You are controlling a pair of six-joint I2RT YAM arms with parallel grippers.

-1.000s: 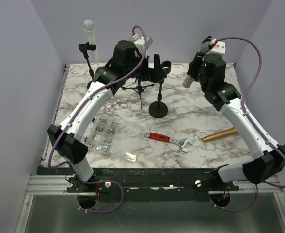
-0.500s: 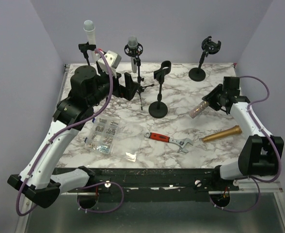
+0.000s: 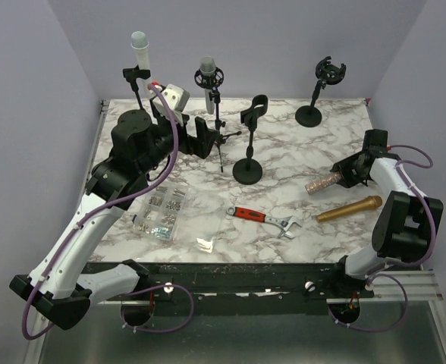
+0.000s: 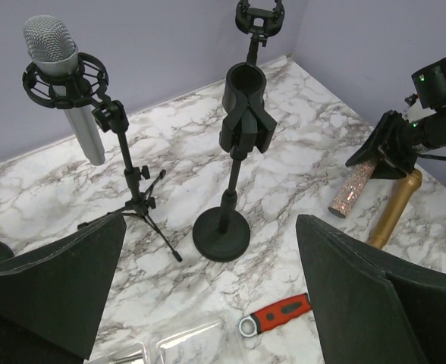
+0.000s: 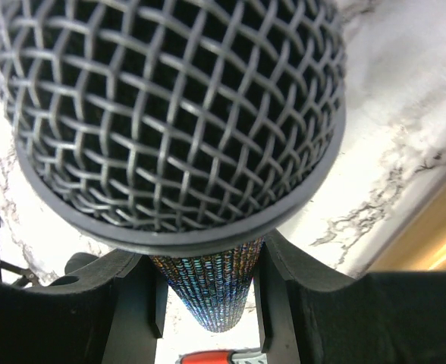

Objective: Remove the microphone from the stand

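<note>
My right gripper (image 3: pixel 350 173) is shut on a glittery microphone (image 3: pixel 321 182), held low and nearly flat at the table's right side; I cannot tell if it touches the table. In the right wrist view its mesh head (image 5: pixel 170 114) fills the frame, and its sparkly body (image 5: pixel 208 284) sits between my fingers (image 5: pixel 284 296). The back-right stand (image 3: pixel 319 80) has an empty clip. The middle round-base stand (image 3: pixel 249 144) is empty too. A silver microphone (image 3: pixel 207 72) sits in a tripod stand. My left gripper (image 3: pixel 199 135) is open and empty, left of the tripod.
A gold microphone (image 3: pixel 350 208) lies just in front of the glittery one. A red-handled wrench (image 3: pixel 262 218) and a clear box of screws (image 3: pixel 162 208) lie at the front. A white microphone (image 3: pixel 139 49) stands at the back left. The left wrist view shows the round base (image 4: pixel 221 235).
My right arm has come down from the back-right stand with the glittery microphone to the table's right side. My left arm has drawn back to the left, away from the tripod stand.
</note>
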